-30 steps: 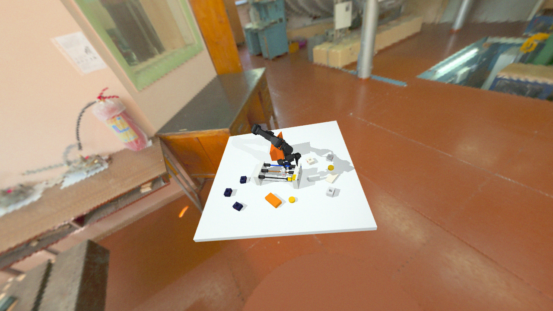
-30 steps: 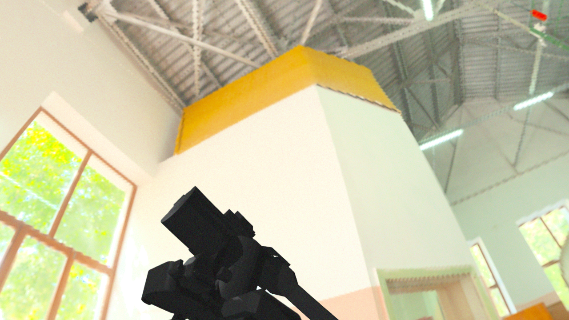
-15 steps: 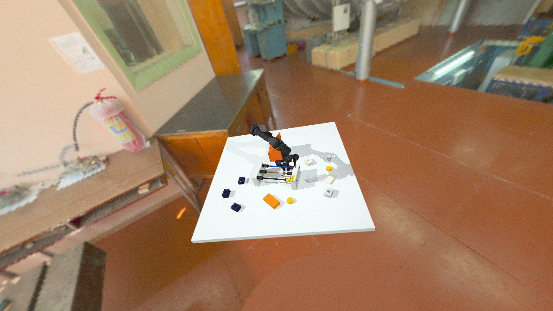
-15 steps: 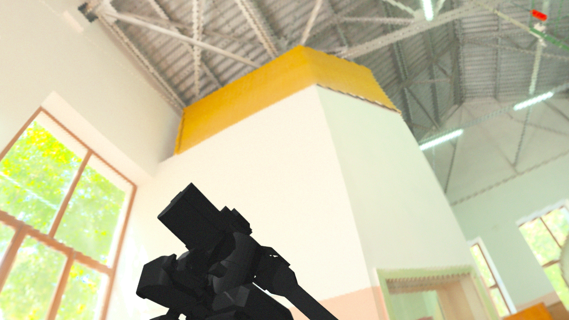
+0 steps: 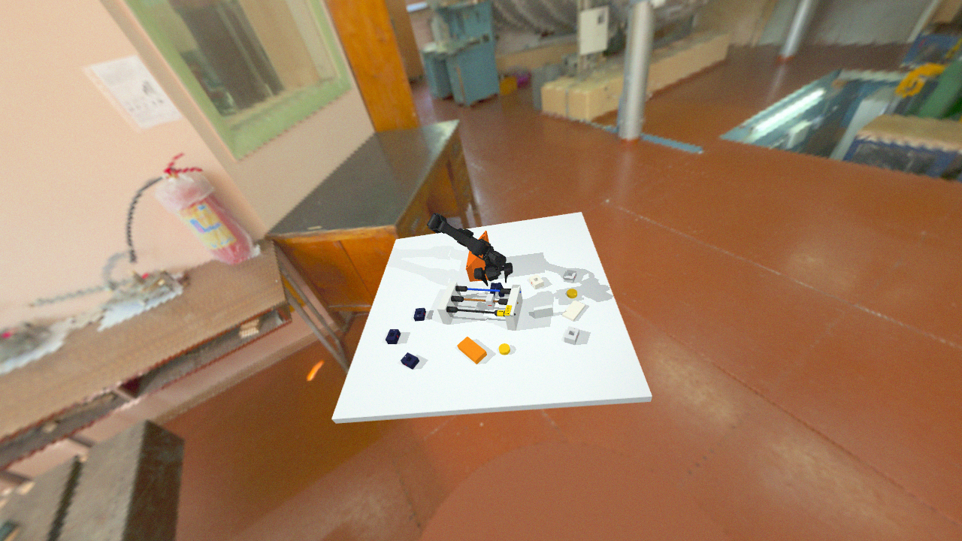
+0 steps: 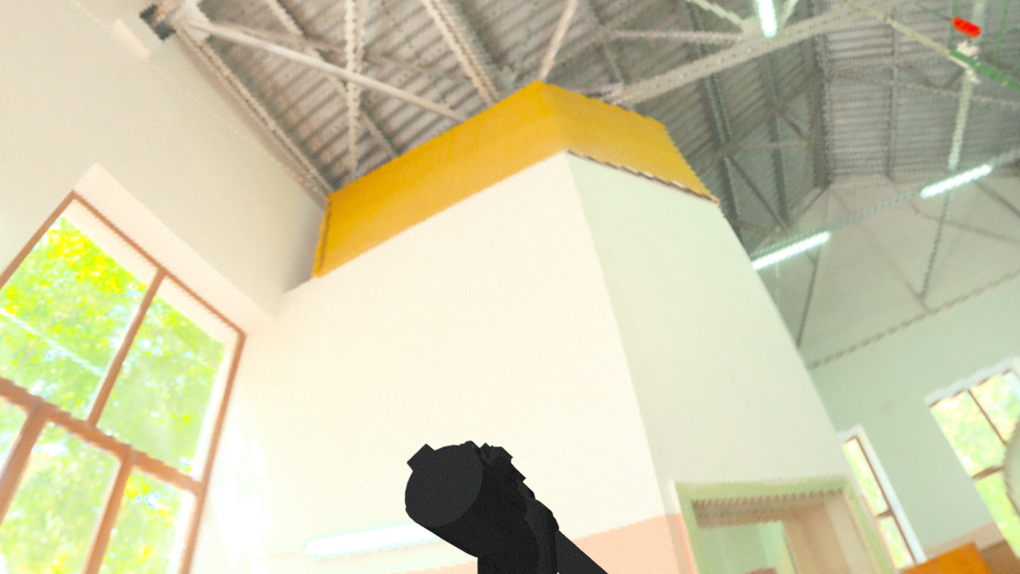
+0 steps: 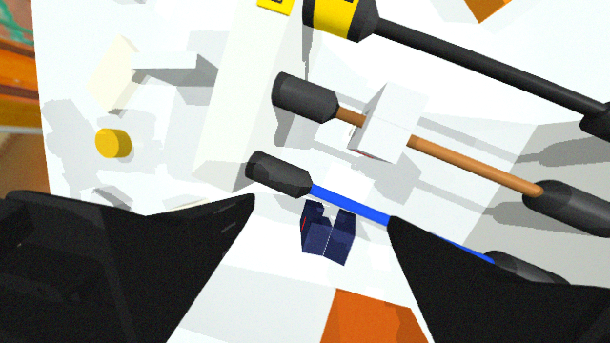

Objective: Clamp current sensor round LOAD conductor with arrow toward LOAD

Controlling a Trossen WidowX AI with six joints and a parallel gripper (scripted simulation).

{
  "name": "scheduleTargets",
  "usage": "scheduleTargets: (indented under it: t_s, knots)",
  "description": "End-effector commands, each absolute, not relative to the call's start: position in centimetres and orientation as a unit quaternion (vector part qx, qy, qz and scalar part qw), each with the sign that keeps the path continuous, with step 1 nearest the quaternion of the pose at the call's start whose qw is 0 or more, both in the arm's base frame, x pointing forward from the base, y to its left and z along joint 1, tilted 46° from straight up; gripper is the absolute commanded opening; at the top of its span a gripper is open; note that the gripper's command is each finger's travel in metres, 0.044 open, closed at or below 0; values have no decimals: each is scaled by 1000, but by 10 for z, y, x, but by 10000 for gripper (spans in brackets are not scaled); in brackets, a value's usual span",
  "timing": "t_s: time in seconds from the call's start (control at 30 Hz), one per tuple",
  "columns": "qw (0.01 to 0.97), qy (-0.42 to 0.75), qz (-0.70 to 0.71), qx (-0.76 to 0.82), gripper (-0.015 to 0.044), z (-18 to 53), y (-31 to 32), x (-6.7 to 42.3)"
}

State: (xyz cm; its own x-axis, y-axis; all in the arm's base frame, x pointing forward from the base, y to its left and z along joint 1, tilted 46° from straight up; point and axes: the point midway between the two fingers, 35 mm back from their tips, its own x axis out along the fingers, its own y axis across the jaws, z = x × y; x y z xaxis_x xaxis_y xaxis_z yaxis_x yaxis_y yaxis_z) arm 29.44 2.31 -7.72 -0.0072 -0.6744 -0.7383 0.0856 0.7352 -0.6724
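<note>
In the wrist view, the open dark-blue split-core sensor [image 7: 331, 236] stands on the white table just this side of the blue conductor [image 7: 348, 204], its jaws apart and facing up. A small red mark shows on its left side. My gripper [image 7: 320, 211] [image 5: 496, 274] is open and empty, hanging above the sensor with a finger on either side. The black conductor [image 7: 477, 64] [image 5: 477, 311] with the yellow collar [image 7: 334, 16] and the yellow tag [image 7: 275, 4] is the farthest of three. A white closed sensor [image 7: 388, 123] sits on the brown conductor [image 7: 467, 164] between them.
An orange wedge [image 7: 367, 316] stands behind the fixture, near the arm. Three dark-blue blocks [image 5: 393, 335] lie at the left; an orange slab [image 5: 471, 349], yellow discs [image 5: 503, 348] [image 7: 112, 143], a cream block [image 5: 573, 309] and small grey-white blocks [image 5: 572, 334] lie in front and at the right.
</note>
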Motion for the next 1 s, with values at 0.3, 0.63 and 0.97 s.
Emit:
scheduleTargets:
  t_s: [0.3, 0.63, 0.97]
  knots:
    - [636, 659, -356, -186, 440, -75, 1, 238]
    - [636, 659, -356, -186, 440, -87, -11, 237]
    - [636, 659, -356, -186, 440, -99, -23, 235]
